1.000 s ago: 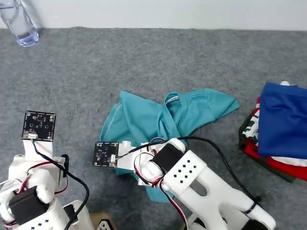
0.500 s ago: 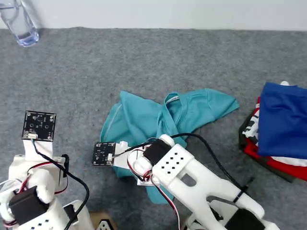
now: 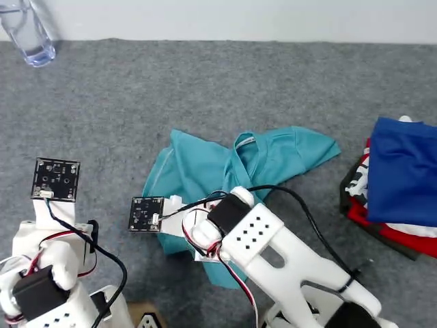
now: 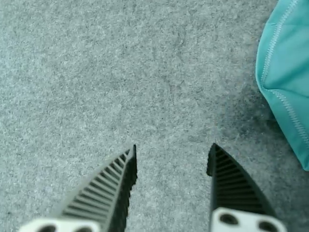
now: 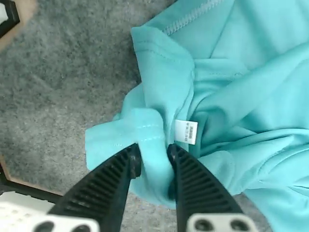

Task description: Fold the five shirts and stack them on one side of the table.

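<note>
A teal shirt [image 3: 239,164] lies crumpled in the middle of the grey carpeted table [image 3: 205,89]. My right gripper [image 5: 153,154] is shut on a fold of the teal shirt [image 5: 217,82] near its white label [image 5: 186,131]. In the high view that arm [image 3: 273,253] covers the shirt's near edge. My left gripper [image 4: 171,162] stands open over bare carpet, the teal shirt's hem [image 4: 285,77] off to one side of it. At the right edge sits a stack of folded shirts [image 3: 396,184], blue on top.
A clear glass [image 3: 27,34] stands at the far left corner. The left arm [image 3: 48,273] sits at the near left. Open carpet stretches across the far half of the table.
The right arm has shifted slightly left over the teal shirt's near edge. The shirt's visible part and the left arm look unchanged.
</note>
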Robot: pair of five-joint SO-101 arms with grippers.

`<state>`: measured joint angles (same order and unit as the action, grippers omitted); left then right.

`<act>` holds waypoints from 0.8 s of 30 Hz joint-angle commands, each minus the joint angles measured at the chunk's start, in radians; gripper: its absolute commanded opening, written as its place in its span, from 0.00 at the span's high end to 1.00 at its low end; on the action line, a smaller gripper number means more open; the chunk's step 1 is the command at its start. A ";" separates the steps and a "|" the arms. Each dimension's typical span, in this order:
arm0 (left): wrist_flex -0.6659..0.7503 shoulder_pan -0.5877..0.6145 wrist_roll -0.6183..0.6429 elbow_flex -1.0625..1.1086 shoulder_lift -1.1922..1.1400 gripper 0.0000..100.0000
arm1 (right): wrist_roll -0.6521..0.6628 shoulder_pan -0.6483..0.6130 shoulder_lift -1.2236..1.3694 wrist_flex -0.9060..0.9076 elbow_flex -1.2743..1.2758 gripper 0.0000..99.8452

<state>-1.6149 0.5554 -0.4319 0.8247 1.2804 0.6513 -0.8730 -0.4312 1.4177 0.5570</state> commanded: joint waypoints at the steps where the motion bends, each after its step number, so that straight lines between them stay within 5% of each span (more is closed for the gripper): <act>1: 0.023 -0.005 0.009 -0.002 0.006 0.77 | -0.012 0.013 0.008 -0.028 -0.023 0.89; 6: 0.023 -0.005 0.009 -0.002 0.006 0.77 | -0.005 0.012 0.008 -0.030 -0.028 0.91; 9: 0.023 -0.005 0.009 -0.002 0.006 0.77 | -0.005 0.012 0.008 -0.022 -0.049 1.00; 15: 0.023 -0.005 0.009 -0.002 0.006 0.77 | 0.008 0.030 -0.013 0.093 -0.158 0.99; 24: 0.025 -0.003 0.009 -0.004 0.006 0.77 | 0.060 0.239 -0.142 0.326 -0.588 0.99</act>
<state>-1.6149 0.5554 -0.4319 0.8247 1.2804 0.6882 -0.7073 -0.5416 1.6817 0.1519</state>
